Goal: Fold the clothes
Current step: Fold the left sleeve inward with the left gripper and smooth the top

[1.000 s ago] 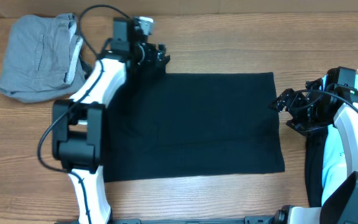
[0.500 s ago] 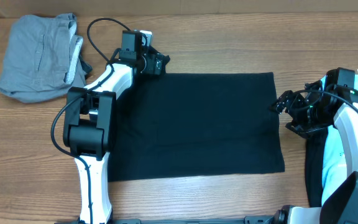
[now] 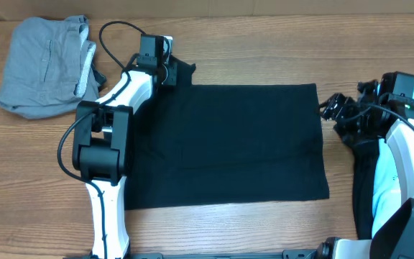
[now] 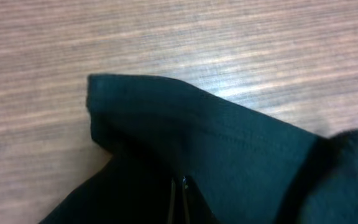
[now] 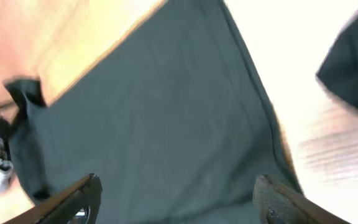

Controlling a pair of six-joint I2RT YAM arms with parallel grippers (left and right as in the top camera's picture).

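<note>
1. Overhead view: brown wood-grain counter (image 3: 264, 43), carrying everything listed below.
2. Plain black fabric T-shirt (image 3: 228, 144), spread flat mid-counter as a wide rectangle between the two arms. Long axis left to right. Near left part hidden under the left arm.
3. Crumpled grey fabric garment (image 3: 45, 65), bunched at the far left of the counter, well apart from the shirt and from both claws.
4. Right claw (image 3: 330, 111), just beside the shirt's right edge, near its far right corner. Seen from the right wrist: fingers (image 5: 82, 196) spread wide, gripping nothing, black cloth filling the space ahead.
5. Left claw (image 3: 169, 70), at the shirt's far left corner. Seen from the left wrist: fingers drawn to a narrow slit with cloth gathered round them, so apparently pinched on that corner, stitched hem doubled over just ahead.
6. Small peak of black cloth, raised off the counter right beside the left claw.
7. Probable step: securing both far corners for a fold.
   - Deciding relation: shirt stretching rightward from the left claw and leftward from the right claw, far edge running along the line between them.
   - Each arm nearest its own corner.
   - Right side not yet on cloth, so likely needing a short reach leftward onto the far right corner and a closing grip before any lift toward the near edge.
</note>
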